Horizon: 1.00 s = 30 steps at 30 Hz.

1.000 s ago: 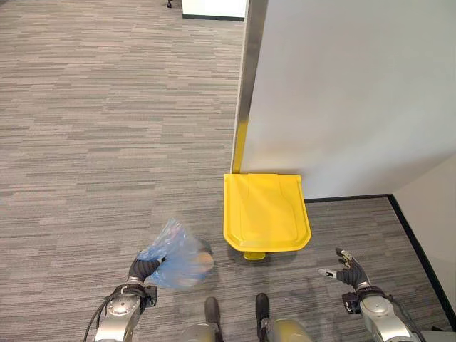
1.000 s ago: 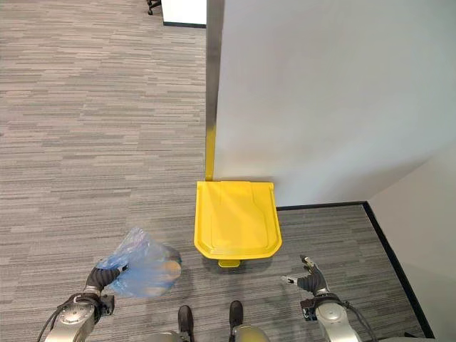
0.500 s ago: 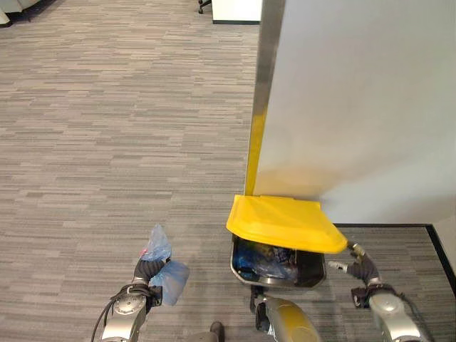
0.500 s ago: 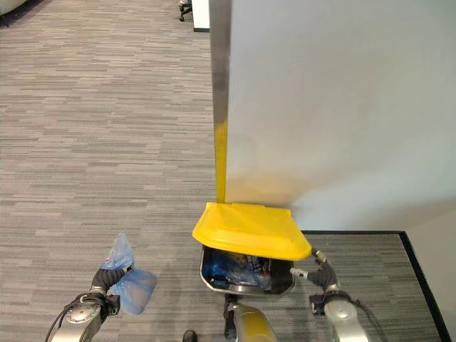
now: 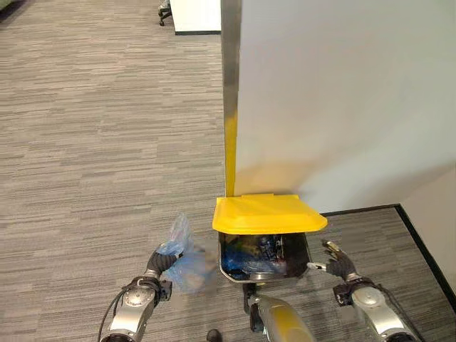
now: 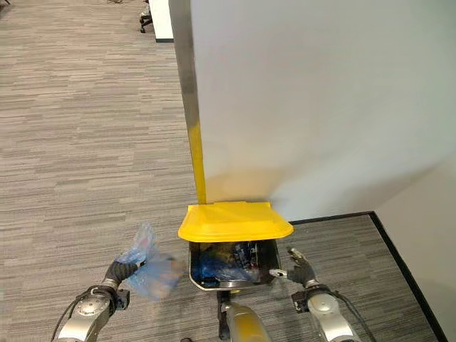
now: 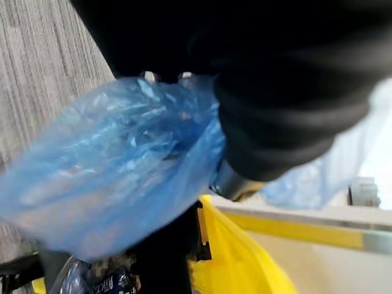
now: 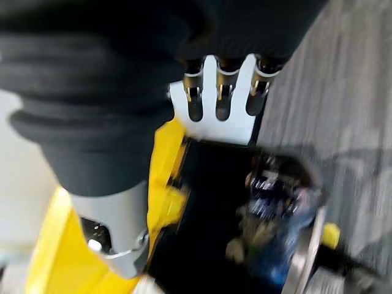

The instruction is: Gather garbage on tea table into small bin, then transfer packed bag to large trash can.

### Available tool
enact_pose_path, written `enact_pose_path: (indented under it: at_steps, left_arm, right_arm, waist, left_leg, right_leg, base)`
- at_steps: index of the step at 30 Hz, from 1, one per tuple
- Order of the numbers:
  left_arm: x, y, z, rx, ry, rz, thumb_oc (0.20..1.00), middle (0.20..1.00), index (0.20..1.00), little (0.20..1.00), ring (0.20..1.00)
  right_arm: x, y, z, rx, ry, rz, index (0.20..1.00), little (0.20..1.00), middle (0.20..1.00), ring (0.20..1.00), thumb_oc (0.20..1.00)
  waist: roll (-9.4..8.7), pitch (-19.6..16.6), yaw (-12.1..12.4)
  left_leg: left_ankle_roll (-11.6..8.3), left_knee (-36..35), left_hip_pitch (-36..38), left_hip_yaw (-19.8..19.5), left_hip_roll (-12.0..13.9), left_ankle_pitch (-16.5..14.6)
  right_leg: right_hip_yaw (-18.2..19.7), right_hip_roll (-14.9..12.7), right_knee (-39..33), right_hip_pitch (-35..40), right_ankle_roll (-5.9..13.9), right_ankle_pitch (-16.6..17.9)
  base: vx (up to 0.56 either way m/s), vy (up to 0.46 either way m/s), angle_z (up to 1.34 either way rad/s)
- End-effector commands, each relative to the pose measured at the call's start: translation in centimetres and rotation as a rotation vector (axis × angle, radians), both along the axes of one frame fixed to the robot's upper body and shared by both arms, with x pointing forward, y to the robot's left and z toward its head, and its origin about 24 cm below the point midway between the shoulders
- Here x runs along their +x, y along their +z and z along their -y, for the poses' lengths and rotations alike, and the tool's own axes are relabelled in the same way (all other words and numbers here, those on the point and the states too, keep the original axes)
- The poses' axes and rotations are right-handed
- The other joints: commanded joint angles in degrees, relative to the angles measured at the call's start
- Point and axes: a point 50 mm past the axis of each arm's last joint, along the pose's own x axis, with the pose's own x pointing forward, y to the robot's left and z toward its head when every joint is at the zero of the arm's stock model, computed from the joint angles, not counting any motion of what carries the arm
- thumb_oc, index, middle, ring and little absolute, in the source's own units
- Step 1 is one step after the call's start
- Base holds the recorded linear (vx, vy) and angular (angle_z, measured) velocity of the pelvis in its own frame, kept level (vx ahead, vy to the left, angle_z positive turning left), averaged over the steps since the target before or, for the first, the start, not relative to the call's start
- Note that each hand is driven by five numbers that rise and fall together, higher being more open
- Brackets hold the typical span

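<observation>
A large trash can [image 5: 229, 265] stands against the wall, its yellow lid [image 5: 269, 212] tipped up and the opening showing bagged rubbish [image 6: 229, 261] inside. My left hand [image 5: 161, 261] is shut on the neck of a blue plastic bag [image 5: 182, 251] of garbage, which hangs just left of the can's rim. In the left wrist view the blue bag [image 7: 116, 165] bulges past the dark cover. My right hand [image 5: 335, 262] hovers open at the can's right side; its fingers [image 8: 220, 101] point straight beside the yellow lid [image 8: 165, 184].
A white wall panel [image 5: 342, 92] with a metal post [image 5: 230, 85] rises right behind the can. A black baseboard [image 5: 420, 242] marks the corner on the right. Grey carpet [image 5: 100, 142] stretches open to the left.
The yellow lid, flat a second ago, is lifted and the can is open. The camera has shifted. My left hand has brought the blue bag closer to the can's left rim.
</observation>
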Motion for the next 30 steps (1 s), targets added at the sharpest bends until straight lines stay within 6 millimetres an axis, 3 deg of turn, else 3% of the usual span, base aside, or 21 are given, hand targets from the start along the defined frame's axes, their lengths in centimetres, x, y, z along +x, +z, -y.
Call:
enact_pose_path:
  at_steps: [1, 4, 5, 6, 12, 20, 26, 30]
  left_arm:
    - [2.0, 2.5, -0.3, 0.012, -0.022, 0.147, 0.2, 0.2, 0.2, 0.2, 0.2]
    - [2.9, 3.0, 0.6, 0.002, -0.05, 0.176, 0.2, 0.2, 0.2, 0.2, 0.2]
    - [2.9, 3.0, 0.6, 0.002, -0.049, 0.176, 0.2, 0.2, 0.2, 0.2, 0.2]
    - [3.6, 3.4, 1.1, -0.004, -0.065, 0.2, 0.2, 0.2, 0.2, 0.2, 0.2]
    - [6.0, 5.8, 4.1, -0.05, -0.19, 0.305, 0.2, 0.2, 0.2, 0.2, 0.2]
    - [7.2, 9.1, 8.8, -0.116, -0.439, 0.43, 0.2, 0.2, 0.2, 0.2, 0.2]
    - [7.9, 13.3, 12.3, -0.208, -0.593, 0.59, 0.2, 0.2, 0.2, 0.2, 0.2]
    - [8.3, 15.5, 13.4, -0.229, -0.639, 0.67, 0.2, 0.2, 0.2, 0.2, 0.2]
  right_arm:
    - [2.9, 2.6, -2.5, 0.074, 0.079, 0.134, 1.0, 1.0, 1.0, 1.0, 1.0]
    - [5.2, 4.9, -5.8, 0.118, 0.186, 0.226, 1.0, 1.0, 1.0, 1.0, 1.0]
    - [5.2, 4.9, -5.8, 0.118, 0.186, 0.226, 1.0, 1.0, 1.0, 1.0, 1.0]
    - [6.7, 6.8, -7.4, 0.137, 0.231, 0.293, 1.0, 1.0, 1.0, 1.0, 1.0]
    - [10.9, 12.5, -10.1, 0.148, 0.3, 0.464, 1.0, 1.0, 1.0, 1.0, 1.0]
    - [13.4, 14.0, -8.4, 0.075, 0.224, 0.472, 1.0, 1.0, 1.0, 1.0, 1.0]
    - [15.0, 16.3, -7.7, 0.019, 0.198, 0.527, 1.0, 1.0, 1.0, 1.0, 1.0]
    - [15.5, 17.5, -7.7, 0.019, 0.193, 0.561, 1.0, 1.0, 1.0, 1.0, 1.0]
  waist:
    - [0.13, 1.6, 2.2]
    - [0.38, 1.9, 3.6]
    - [0.38, 2.0, 3.5]
    - [0.34, 2.3, 4.1]
    - [-0.29, 2.9, 5.1]
    - [-1.36, 3.1, 5.5]
    - [-2.08, 3.3, 5.4]
    - [-2.25, 3.4, 5.0]
  left_leg:
    - [0.01, 3.8, 5.1, -0.1, -4.9, -9.5]
    - [-0.11, 3.9, 4.4, -0.4, -4.8, -9.3]
    - [-0.11, 3.9, 4.4, -0.4, -4.8, -9.3]
    - [-0.22, 4.2, 3.9, -0.4, -4.8, -9.4]
    - [-0.61, 5.1, 2.2, -0.4, -4.7, -9.1]
    - [-0.78, 5.2, 1.8, -0.1, -4.6, -9.2]
    - [-0.58, 4.7, 2.2, 0.7, -4.7, -9.3]
    - [-0.42, 4.1, 2.7, 1.1, -4.9, -9.3]
  right_leg:
    - [0.0, 0.4, -8.8, 0.9, 3.49, 9.1]
    - [-1.2, 0.0, -9.1, 0.5, 3.44, 9.2]
    - [-1.3, -0.1, -9.1, 0.5, 3.44, 9.2]
    - [-1.9, -0.3, -9.2, 0.3, 3.45, 9.3]
    - [-2.4, -0.4, -10.0, -0.4, 3.3, 9.8]
    - [-3.0, -0.7, -10.7, -0.4, 3.9, 10.8]
    - [-3.4, -0.8, -10.7, -0.4, 4.49, 11.3]
    - [-3.4, -0.8, -10.5, -0.7, 4.81, 11.6]
  base:
    - [0.0, 0.0, 0.0]
    - [0.01, -0.032, 0.09]
    - [0.01, -0.04, 0.14]
    - [-0.01, -0.033, 0.17]
    - [-0.02, -0.035, 0.09]
    - [-0.01, -0.023, 0.01]
    - [-0.02, -0.006, -0.05]
    - [-0.02, 0.008, -0.15]
